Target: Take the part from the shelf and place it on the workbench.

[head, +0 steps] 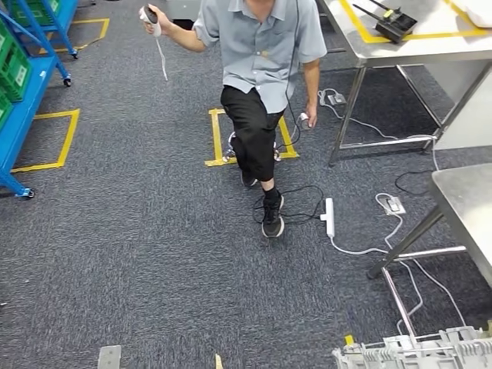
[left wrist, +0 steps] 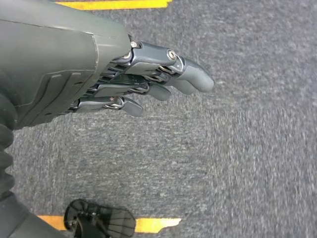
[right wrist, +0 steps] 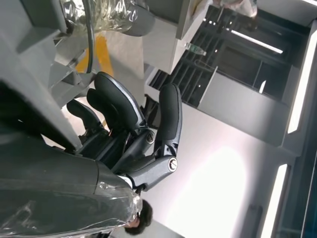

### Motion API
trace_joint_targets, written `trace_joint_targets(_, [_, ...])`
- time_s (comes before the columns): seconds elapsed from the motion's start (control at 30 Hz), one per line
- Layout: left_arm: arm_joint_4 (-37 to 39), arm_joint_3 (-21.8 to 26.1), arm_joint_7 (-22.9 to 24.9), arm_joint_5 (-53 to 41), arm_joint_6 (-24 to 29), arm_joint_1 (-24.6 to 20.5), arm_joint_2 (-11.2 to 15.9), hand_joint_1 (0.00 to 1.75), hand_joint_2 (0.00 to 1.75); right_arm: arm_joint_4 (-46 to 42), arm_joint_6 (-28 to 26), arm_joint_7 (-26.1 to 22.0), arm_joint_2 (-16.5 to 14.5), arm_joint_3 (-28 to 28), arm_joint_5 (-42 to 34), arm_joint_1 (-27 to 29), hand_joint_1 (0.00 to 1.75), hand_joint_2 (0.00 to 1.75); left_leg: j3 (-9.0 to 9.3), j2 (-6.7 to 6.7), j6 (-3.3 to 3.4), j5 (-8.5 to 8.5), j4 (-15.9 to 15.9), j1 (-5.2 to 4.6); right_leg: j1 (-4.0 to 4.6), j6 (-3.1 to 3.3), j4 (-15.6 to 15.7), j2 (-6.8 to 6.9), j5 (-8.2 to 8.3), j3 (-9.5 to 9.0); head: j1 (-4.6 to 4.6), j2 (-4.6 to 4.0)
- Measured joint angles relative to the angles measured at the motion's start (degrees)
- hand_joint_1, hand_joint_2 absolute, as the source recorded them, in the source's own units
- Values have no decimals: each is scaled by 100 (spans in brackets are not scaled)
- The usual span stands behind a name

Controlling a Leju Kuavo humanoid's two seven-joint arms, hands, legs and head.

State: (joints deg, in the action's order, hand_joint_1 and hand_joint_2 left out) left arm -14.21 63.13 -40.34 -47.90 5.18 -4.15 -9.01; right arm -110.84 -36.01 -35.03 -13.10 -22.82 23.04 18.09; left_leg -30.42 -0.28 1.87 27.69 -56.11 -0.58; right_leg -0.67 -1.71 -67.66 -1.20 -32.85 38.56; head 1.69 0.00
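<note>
part: pale grey ribbed plastic piece [head: 406,352], poking in at the bottom right of the head view, up off the carpet [head: 145,254] and just in front of the leg of the near counter [head: 470,207]. Not on any counter yet.

right hand: in the right wrist view the right hand [right wrist: 131,134] has its fingers [right wrist: 170,116] curled in tight against grey plastic that looks like the part, so I'd say it's gripping it. The contact itself is half hidden, fwiw.

left hand: left hand [left wrist: 149,82] hangs over the carpet, fingers stretched out straight and close side by side, holding nothing.

person: someone in a grey shirt and black shorts [head: 261,54] is sitting on a low wheeled stool in the middle of the head view, one hand up holding a white controller [head: 150,17] with a strap dangling off it.

floor stuff: yellow tape square [head: 216,138] right behind the person, white power strip [head: 330,217] just beside their front shoe, cables trailing off toward the counters.

far counter: a second steel counter [head: 371,46] top right, yellow line on it and a black device [head: 394,21] lying on top.

shelf: blue wheeled shelf [head: 23,115] on the left edge with green crates [head: 14,69] in it, well apart from the part.
</note>
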Motion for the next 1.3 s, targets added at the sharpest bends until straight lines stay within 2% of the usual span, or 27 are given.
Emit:
trace_joint_targets(0.03, [0, -1, 1, -1, 0, 8, -1, 0, 175, -1, 1, 1, -1, -1, -2, 2, 175, 175, -6, 64, 5, 2, -3, -6, -4, -23, -356, 39, -154, 157, -2, 0])
trace_joint_targets(0.07, [0, -1, 1, -1, 0, 14, -2, 0, 175, 0, 1, 2, -1, -1, -4, 9, 175, 175, -10, 127, 7, 5, -6, -9, -9, -46, -585, 58, -222, 249, -1, 0])
trace_joint_targets(0.1, [0, -2, 1, -1, 0, 17, -4, 0, 175, 1, 1, 1, -2, -2, -4, 14, 175, 175, -13, 184, 5, 8, -10, -9, -15, -66, -608, 73, -182, 239, -1, 0])
trace_joint_targets(0.13, [0, -3, 1, -1, 0, 16, -5, 0, 175, 0, 1, 1, -2, -3, -5, 15, 175, 175, -11, 234, -2, 13, -16, -6, -22, -81, -406, 97, -46, 112, -3, 0])
trace_joint_targets(0.2, [0, -7, 1, -5, 1, 13, -6, 0, 175, -2, 2, 0, -2, -4, -11, 10, 175, 175, -5, 318, -45, 41, -44, -18, -24, -96, 373, 252, 266, -337, -7, 0])
trace_joint_targets(0.27, [0, -10, 0, -12, 4, 11, -1, 0, 175, -9, 2, 3, -2, -12, -22, 11, 175, 175, -8, 379, -103, 74, -92, -52, -17, -42, 879, 365, 380, -628, 3, 0])
trace_joint_targets(0.33, [0, -14, 0, -17, 9, 8, 3, 0, 175, -17, 1, 4, -3, -43, -36, 32, 175, 175, -10, 436, -139, 84, -119, -64, -7, 38, 933, 318, 379, -654, 20, 0])
trace_joint_targets(0.4, [0, -25, 0, -21, 12, 3, 4, 0, 175, -33, 0, 0, -11, -96, -70, 54, 175, 175, -29, 380, -193, 166, -198, -37, -13, 96, 937, 251, 398, -648, 27, 0])
trace_joint_targets(0.47, [0, -38, 0, -28, 22, 6, 4, 0, 175, -62, 0, -14, -27, -146, -129, 55, 175, 175, -203, 202, -255, 464, -631, -1, -26, 155, 946, 181, 414, -646, 39, 0])
trace_joint_targets(0.53, [2, -46, 1, -46, 51, 20, 0, 0, 175, -89, 15, -55, -68, -216, -195, 60, 175, 175, -535, 100, -281, 824, -1382, 23, -19, 185, 945, 102, 418, -639, 45, 0])
trace_joint_targets(0.57, [3, -48, 2, -56, 72, 28, -3, 0, 175, -104, 39, -90, -106, -272, -224, 75, 175, 175, -665, 90, -282, 902, -1660, 30, -14, 189, 945, 57, 419, -639, 45, 0])
trace_joint_targets(0.6, [4, -49, 3, -64, 91, 33, -6, 0, 175, -121, 73, -134, -160, -344, -246, 96, 175, 175, -713, 86, -276, 865, -1751, 33, -10, 191, 944, 9, 420, -642, 44, 0])
trace_joint_targets(0.63, [4, -49, 7, -69, 107, 37, -8, 0, 175, -146, 113, -185, -222, -423, -261, 123, 175, 175, -663, 75, -262, 718, -1626, 35, -8, 190, 944, -41, 420, -649, 44, 0])
trace_joint_targets(0.67, [4, -49, 13, -69, 121, 40, -7, 0, 175, -178, 152, -236, -284, -497, -265, 156, 175, 175, -526, 38, -240, 499, -1322, 35, -8, 190, 943, -93, 420, -658, 45, 0])
trace_joint_targets(0.73, [4, -49, 44, -69, 154, 47, 2, 0, 175, -258, 171, -309, -391, -582, -191, 257, 175, 175, -204, -169, -188, 146, -598, 41, -7, 175, 935, -186, 421, -658, 42, 0])
trace_joint_targets(0.8, [4, -49, 86, -69, 189, 50, 10, 0, 175, -349, 48, -331, -465, -523, 75, 439, 175, 175, -52, -318, -160, 86, -226, 40, -13, 125, 923, -267, 438, -610, 38, 0])
trace_joint_targets(0.87, [4, -48, 107, -69, 203, 50, 5, 0, 175, -430, -163, -334, -526, -332, 472, 656, 175, 175, -36, -261, -130, 98, -144, 37, -30, 54, 935, -339, 465, -549, 39, 0])
trace_joint_targets(0.93, [4, -46, 104, -68, 202, 47, -3, 0, 175, -496, -308, -323, -571, -111, 748, 824, 175, 175, -20, -160, -69, 51, -70, 49, -28, 10, 806, -242, 364, -451, 28, 0])
trace_joint_targets(0.97, [3, -45, 102, -67, 201, 48, -6, 0, 175, -525, -337, -314, -583, -14, 814, 879, 175, 175, -13, -101, -41, 31, -35, 56, -22, -2, 587, -149, 224, -340, 18, 0])
trace_joint_targets(1.03, [3, -40, 97, -67, 196, 61, -2, 0, 175, -561, -358, -290, -597, 162, 912, 960, 175, 175, -16, 18, -18, 26, -27, 41, -18, -26, -122, 12, -143, -24, 5, 0])
trace_joint_targets(1.07, [3, -38, 97, -68, 195, 68, -2, 0, 175, -568, -359, -281, -601, 240, 950, 998, 175, 175, -19, 82, -16, 28, -29, 34, -19, -42, -434, 41, -262, 110, 6, 0])
trace_joint_targets(1.1, [4, -36, 97, -70, 197, 70, -2, 0, 175, -573, -360, -273, -605, 306, 979, 1037, 175, 175, -20, 142, -16, 30, -30, 30, -20, -56, -586, 59, -286, 165, 8, 0])
trace_joint_targets(1.13, [4, -34, 97, -73, 199, 68, -3, 0, 175, -576, -360, -267, -609, 357, 993, 1069, 175, 175, -19, 193, -18, 31, -32, 29, -22, -66, -521, 77, -205, 110, 5, 0])
trace_joint_targets(1.17, [4, -32, 97, -76, 203, 65, -3, 0, 175, -578, -360, -262, -612, 398, 994, 1090, 175, 175, -13, 239, -24, 35, -33, 30, -24, -69, -242, 108, -44, -57, 5, 0])
trace_joint_targets(1.23, [3, -27, 97, -85, 210, 60, -2, 0, 175, -582, -360, -257, -615, 455, 980, 1099, 175, 175, 3, 313, -57, 54, -49, 15, -16, -55, 550, 280, 242, -513, 1, 0])
trace_joint_targets(1.27, [3, -22, 98, -89, 213, 59, 1, 0, 175, -585, -360, -256, -619, 475, 970, 1100, 175, 175, 8, 341, -86, 63, -61, 0, -7, -27, 828, 347, 310, -675, 9, 0])
trace_joint_targets(1.3, [3, -15, 99, -92, 215, 57, 3, 0, 175, -588, -361, -256, -625, 489, 962, 1105, 175, 175, 12, 370, -115, 68, -72, -14, 4, 4, 972, 389, 326, -758, 15, 0])
